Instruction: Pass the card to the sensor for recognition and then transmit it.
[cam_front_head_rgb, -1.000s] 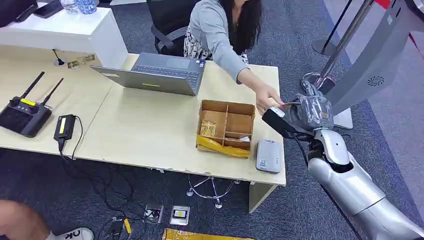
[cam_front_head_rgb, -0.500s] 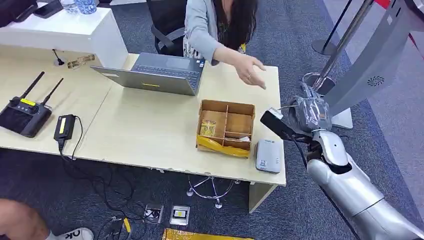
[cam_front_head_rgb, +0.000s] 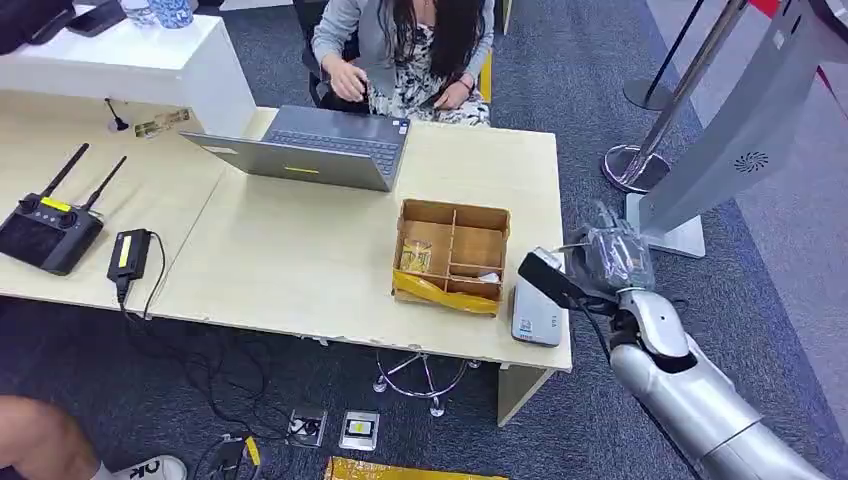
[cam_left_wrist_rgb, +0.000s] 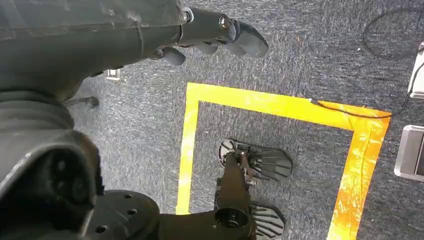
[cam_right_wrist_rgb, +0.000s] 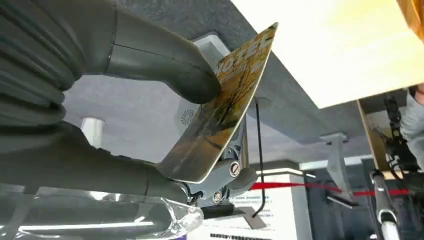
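Note:
My right hand (cam_front_head_rgb: 606, 256) hovers just off the table's right edge, beside the grey card sensor (cam_front_head_rgb: 537, 312) that lies flat on the front right corner. It pinches a card (cam_right_wrist_rgb: 223, 111) with a yellow and brown printed face between the thumb (cam_right_wrist_rgb: 165, 62) and the fingers (cam_right_wrist_rgb: 220, 182) below it. The card stands tilted, one corner sticking out past the thumb. My left hand (cam_left_wrist_rgb: 215, 30) hangs beside my body over the carpet with its fingers stretched out and nothing in them.
A divided cardboard box (cam_front_head_rgb: 452, 254) stands on the table (cam_front_head_rgb: 300, 260) just left of the sensor. A person (cam_front_head_rgb: 410, 50) sits behind an open laptop (cam_front_head_rgb: 315, 148). A grey kiosk post (cam_front_head_rgb: 735, 130) and a stanchion base (cam_front_head_rgb: 632, 165) stand beyond my arm.
The person's hand let go of the card and drew back to the chair. My right hand, with the card in it, came down and nearer, level with the sensor.

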